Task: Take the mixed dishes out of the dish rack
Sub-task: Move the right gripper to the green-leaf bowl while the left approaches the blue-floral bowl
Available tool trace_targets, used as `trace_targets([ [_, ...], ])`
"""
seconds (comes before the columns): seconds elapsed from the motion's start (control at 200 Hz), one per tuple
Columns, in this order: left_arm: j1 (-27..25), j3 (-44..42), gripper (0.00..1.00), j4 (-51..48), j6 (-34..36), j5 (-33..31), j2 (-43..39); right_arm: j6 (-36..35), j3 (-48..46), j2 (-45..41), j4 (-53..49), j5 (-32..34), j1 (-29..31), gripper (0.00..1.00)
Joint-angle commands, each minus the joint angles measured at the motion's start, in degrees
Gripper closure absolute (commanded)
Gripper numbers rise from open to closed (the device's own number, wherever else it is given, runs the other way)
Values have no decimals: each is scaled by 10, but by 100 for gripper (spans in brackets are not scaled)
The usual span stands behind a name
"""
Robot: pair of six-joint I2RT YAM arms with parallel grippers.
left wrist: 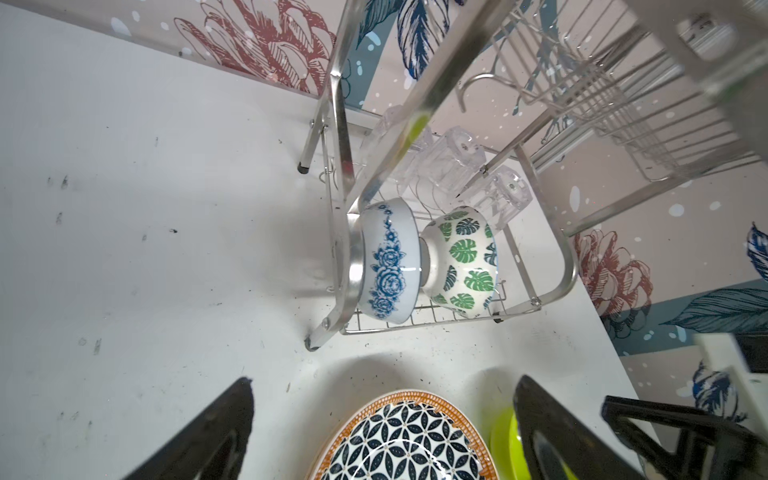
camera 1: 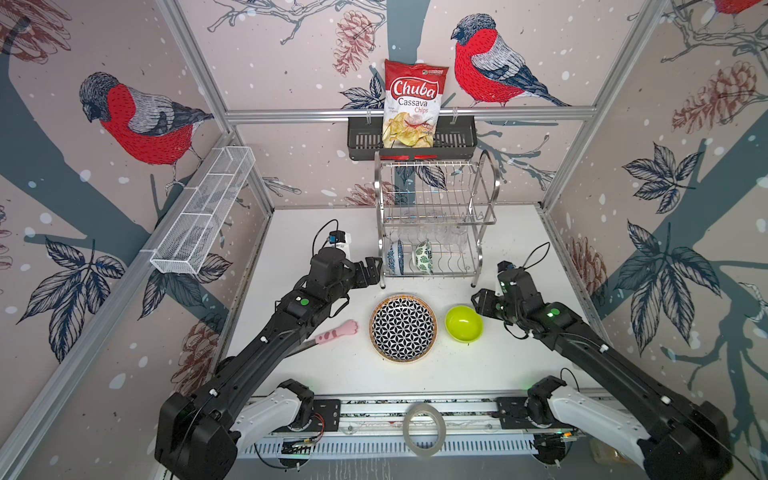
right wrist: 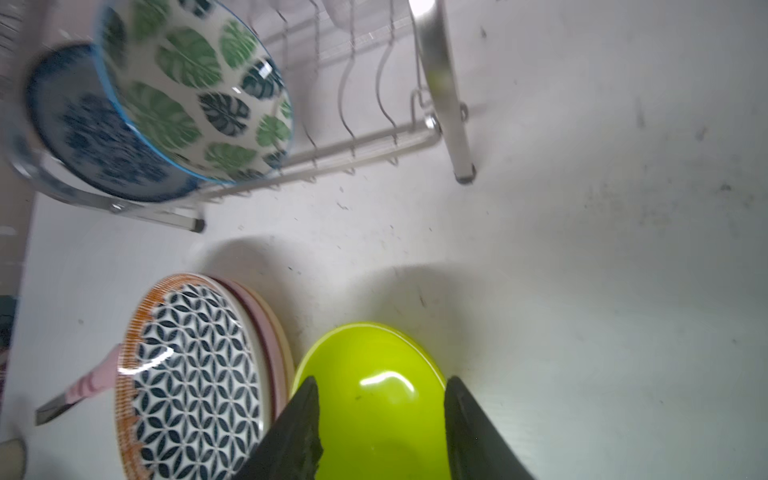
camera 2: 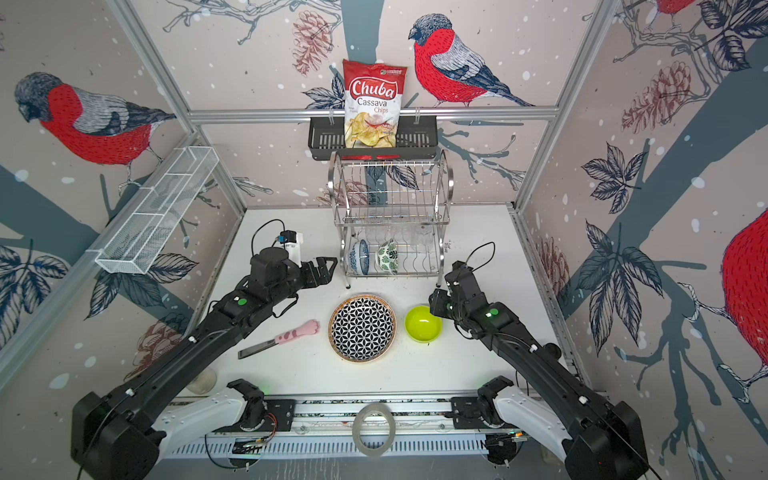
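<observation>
The dish rack point(camera 1: 432, 195) stands at the back, its top tier bare. On its lower tier the blue-floral bowl point(left wrist: 388, 262) and green-leaf bowl point(left wrist: 461, 266) stand on edge, with clear glasses point(left wrist: 449, 166) behind them. The geometric plate point(camera 1: 403, 328) lies on the table, topping a stack with a pink plate point(right wrist: 266, 332) under it. Beside it sits the lime bowl point(camera 1: 464, 323). My right gripper point(right wrist: 381, 380) hovers over that bowl, open and holding nothing. My left gripper point(camera 1: 376, 272) is open by the rack's left front leg.
A pink cat-paw utensil point(camera 1: 336, 332) lies left of the plates, under my left arm. A black wall basket point(camera 1: 361, 139) with a chips bag hangs above the rack. A white mesh basket point(camera 1: 203, 216) is on the left wall. A tape roll point(camera 1: 424, 430) sits at the front rail.
</observation>
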Motion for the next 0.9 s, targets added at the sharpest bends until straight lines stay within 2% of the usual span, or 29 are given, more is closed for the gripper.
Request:
trace_targets([
  [0.0,9,7,6,22,-1,2,22,-30,6,-7,102,-31,0,48],
  [0.19,10,7,14,32,8,8,61,-66,-19,23,276,-94,2,48],
  [0.32,10,3,22,51,3,2,82,-109,-14,80,353,-116,14,56],
  [0.51,10,20,35,81,-6,15,120,-176,33,186,387,-97,46,70],
  [0.896,10,68,39,80,5,7,189,-217,105,322,434,-99,57,69],
])
